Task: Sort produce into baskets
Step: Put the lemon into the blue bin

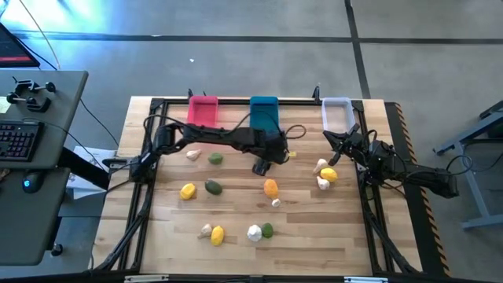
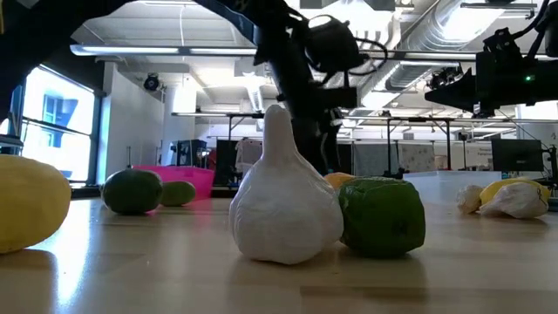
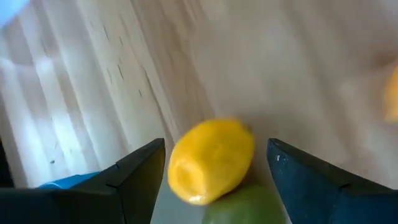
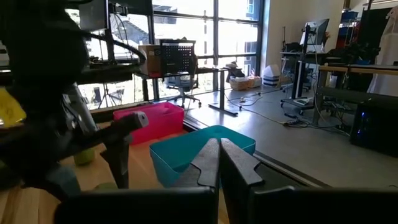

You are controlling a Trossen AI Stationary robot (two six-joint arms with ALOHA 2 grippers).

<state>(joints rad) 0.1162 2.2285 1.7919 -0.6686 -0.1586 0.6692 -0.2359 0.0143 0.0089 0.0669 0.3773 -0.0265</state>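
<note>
My left gripper (image 1: 262, 167) hangs open over the table's middle, just in front of the blue basket (image 1: 264, 115). In its wrist view a yellow lemon-like piece (image 3: 210, 160) shows between the two fingers with a gap on each side. A green piece (image 3: 249, 205) lies right against the lemon. The pink basket (image 1: 203, 110) and the pale basket (image 1: 336, 111) stand along the far edge. An orange-yellow piece (image 1: 270, 187) rests on the wood near the gripper. My right gripper (image 4: 218, 163) waits shut at the table's right side, pointing level.
Produce lies scattered on the wooden top. A garlic (image 1: 193, 155) and two green pieces (image 1: 215, 158) (image 1: 213, 186) lie at the left. A garlic (image 2: 283, 201) and a green piece (image 2: 381, 216) lie near the front edge. Garlics and a lemon (image 1: 328, 174) lie at the right.
</note>
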